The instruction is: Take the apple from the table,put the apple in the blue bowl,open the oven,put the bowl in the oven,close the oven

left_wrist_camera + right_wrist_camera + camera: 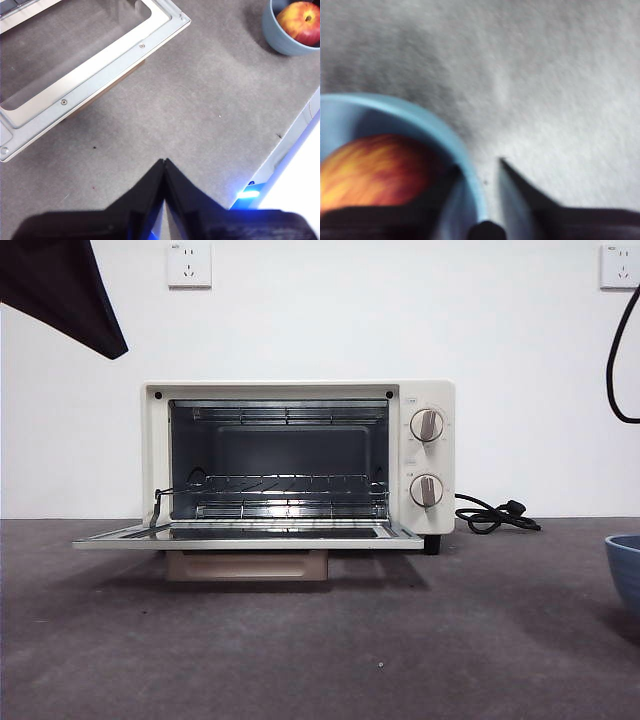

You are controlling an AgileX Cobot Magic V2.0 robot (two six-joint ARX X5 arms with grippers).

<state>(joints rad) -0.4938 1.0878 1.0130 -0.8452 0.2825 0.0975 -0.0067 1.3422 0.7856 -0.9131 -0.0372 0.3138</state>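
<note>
The cream-white oven [300, 455] stands at the back of the table [320, 650] with its door [250, 535] folded down flat and the wire rack showing inside. The blue bowl [625, 570] sits at the far right edge of the front view, with the red-yellow apple [375, 167] inside it. My right gripper [479, 167] is closing on the bowl's rim [470, 175], one jaw inside the bowl and one outside. My left gripper [164, 162] is shut and empty, hovering above the table in front of the oven door [95, 65]. From there it sees the bowl [280, 40] and apple [300, 20].
The oven's black cord and plug [495, 515] lie on the table to the right of the oven. A dark arm part [60, 290] hangs at the top left of the front view. The table's front edge [280, 155] lies close to the left gripper.
</note>
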